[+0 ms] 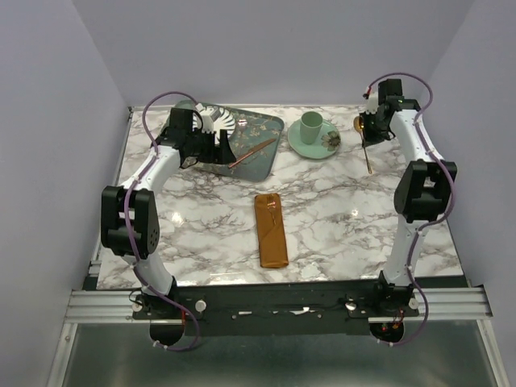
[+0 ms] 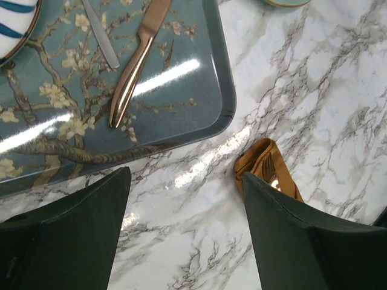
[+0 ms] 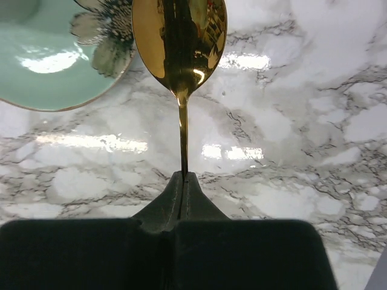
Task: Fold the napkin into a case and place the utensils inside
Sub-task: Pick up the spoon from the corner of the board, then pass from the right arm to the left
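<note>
The napkin lies folded as a long rust-orange case (image 1: 271, 230) mid-table; in the left wrist view its top end (image 2: 266, 164) shows fork tines tucked inside. A copper knife (image 2: 136, 63) lies on the patterned tray (image 1: 262, 157), also visible from above as a knife (image 1: 251, 153). My left gripper (image 1: 226, 151) hovers open over the tray's near edge, and nothing is between the jaws of this left gripper (image 2: 184, 199). My right gripper (image 3: 183, 178) is shut on the thin handle of the gold spoon (image 3: 179, 39), beside the saucer. From above, the right gripper (image 1: 368, 139) and spoon (image 1: 369, 161) are at the back right.
A mint cup on a floral saucer (image 1: 324, 145) stands at the back centre, and the saucer's rim (image 3: 54, 72) is just left of the spoon bowl. On the tray sit a striped plate (image 2: 12, 27) and a silver utensil (image 2: 101, 36). Walls enclose the marble table.
</note>
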`<action>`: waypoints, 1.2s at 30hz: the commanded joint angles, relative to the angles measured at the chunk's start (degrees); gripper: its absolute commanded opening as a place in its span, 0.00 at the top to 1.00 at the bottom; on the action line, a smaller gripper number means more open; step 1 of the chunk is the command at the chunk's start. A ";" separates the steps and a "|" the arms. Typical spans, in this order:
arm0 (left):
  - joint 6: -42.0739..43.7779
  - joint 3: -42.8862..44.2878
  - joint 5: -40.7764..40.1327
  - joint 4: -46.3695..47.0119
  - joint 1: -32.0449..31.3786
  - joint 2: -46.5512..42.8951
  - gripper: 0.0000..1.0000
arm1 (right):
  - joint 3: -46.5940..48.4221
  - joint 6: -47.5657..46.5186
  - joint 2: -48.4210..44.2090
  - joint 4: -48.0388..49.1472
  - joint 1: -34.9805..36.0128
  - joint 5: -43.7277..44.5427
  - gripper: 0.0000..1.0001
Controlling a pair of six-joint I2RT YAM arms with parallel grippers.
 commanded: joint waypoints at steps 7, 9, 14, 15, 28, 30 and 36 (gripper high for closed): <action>-10.62 5.22 6.75 8.35 -1.87 -3.94 0.18 | -16.79 0.88 -21.86 8.88 11.05 -6.63 0.99; -12.30 5.93 7.46 9.67 -3.10 -4.21 0.19 | -18.83 1.22 -24.34 9.77 13.96 -7.06 1.00; -17.04 6.63 8.08 12.13 -8.10 -5.09 0.20 | -22.79 3.33 -29.26 10.48 23.02 -6.98 0.99; -17.57 6.63 8.08 12.40 -8.72 -5.17 0.20 | -23.05 3.60 -29.62 10.30 24.07 -7.07 0.99; -22.77 4.17 3.07 12.40 -14.88 -7.46 0.24 | -29.29 5.18 -35.07 11.27 34.98 -3.29 0.99; -22.59 4.52 2.80 11.35 -15.67 -7.11 0.25 | -29.65 4.92 -35.68 11.44 35.33 -2.59 1.00; -22.06 4.79 2.36 8.54 -17.34 -6.14 0.32 | -30.44 4.48 -36.56 11.62 36.48 -1.80 0.99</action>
